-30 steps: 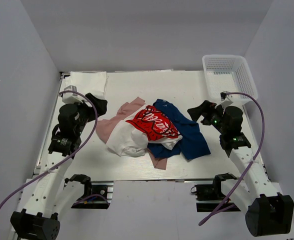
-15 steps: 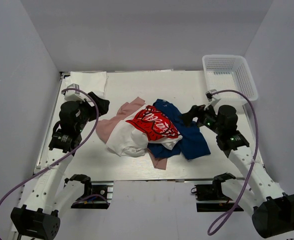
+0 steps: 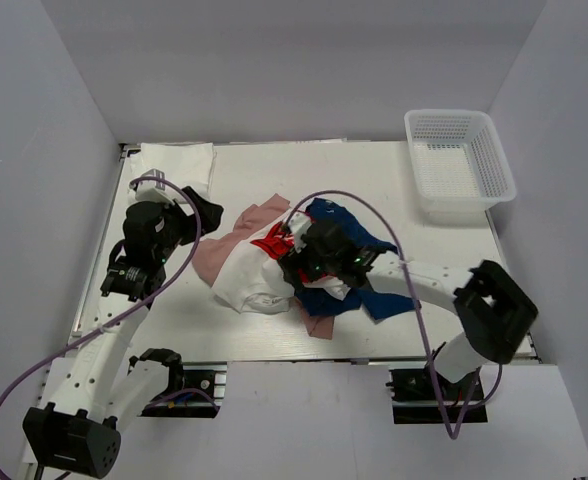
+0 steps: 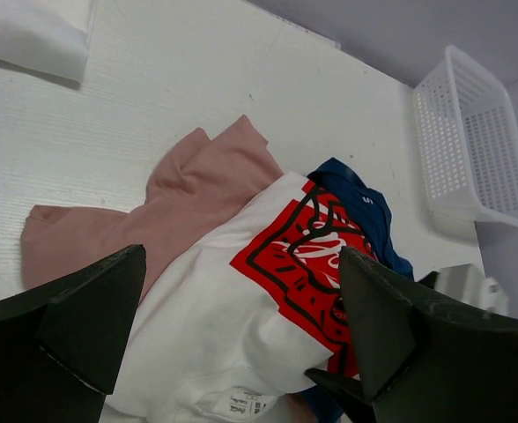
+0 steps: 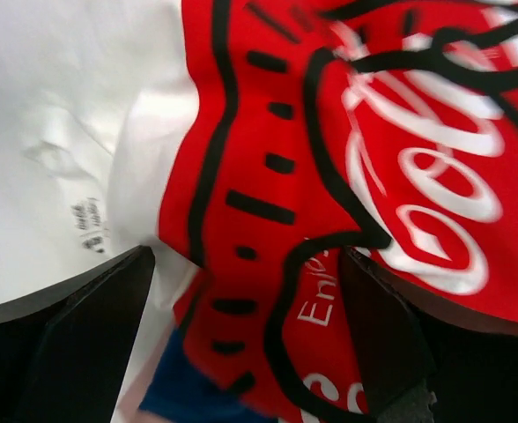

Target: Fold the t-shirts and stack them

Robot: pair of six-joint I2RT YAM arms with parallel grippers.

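Note:
A tee pile lies mid-table: a white t-shirt with red print (image 3: 252, 283) on top, a dusty pink t-shirt (image 3: 217, 254) under its left side, a navy t-shirt (image 3: 382, 291) under its right. A folded plain white t-shirt (image 3: 177, 162) lies at the back left. My right gripper (image 3: 292, 256) is open, low over the red print (image 5: 329, 176), with a finger on either side of it; navy cloth (image 5: 166, 401) shows below. My left gripper (image 3: 200, 211) is open and empty, held above the pink t-shirt's (image 4: 188, 194) left edge, looking at the printed t-shirt (image 4: 233, 308).
A white mesh basket (image 3: 460, 160) stands at the back right, also in the left wrist view (image 4: 475, 132). The right arm reaches leftward across the table's middle to the pile. The folded white t-shirt (image 4: 30, 35) is near the back left corner.
My right arm has swung left from beside the basket to the pile; its gripper now sits over the red print. My left gripper has edged slightly right and forward.

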